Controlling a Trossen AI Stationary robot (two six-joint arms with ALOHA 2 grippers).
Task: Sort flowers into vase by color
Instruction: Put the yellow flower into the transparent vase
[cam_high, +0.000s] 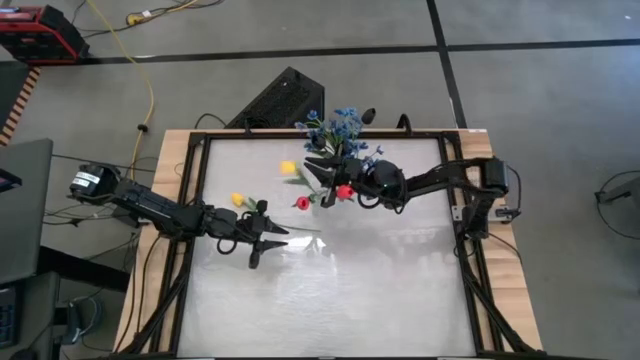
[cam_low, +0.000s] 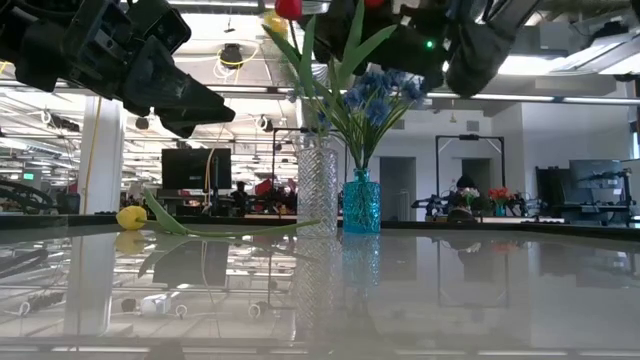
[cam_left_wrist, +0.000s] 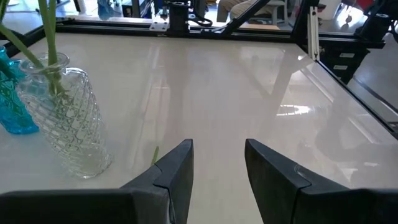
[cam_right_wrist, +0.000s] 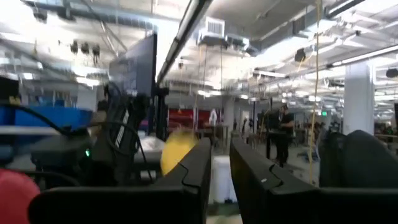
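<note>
Left gripper (cam_high: 262, 243) low over the table's (cam_high: 330, 290) middle-left, fingers (cam_left_wrist: 177, 171) parted with nothing between them, a yellow tulip (cam_low: 131, 216) lying on the surface nearby. Right gripper (cam_high: 325, 195) raised beside the vases at the far side, fingers (cam_right_wrist: 196, 165) a narrow gap apart, empty as far as visible. Blue blossoms (cam_low: 375, 92) standing in the blue vase (cam_low: 361, 202), tulip stems in the clear glass vase (cam_low: 317, 186) just beside it.

vases 2: clear (cam_low: 317, 185), blue (cam_low: 361, 204) | yellow tulips 2 (cam_high: 238, 199) | red tulips 2 (cam_high: 303, 203)
</note>
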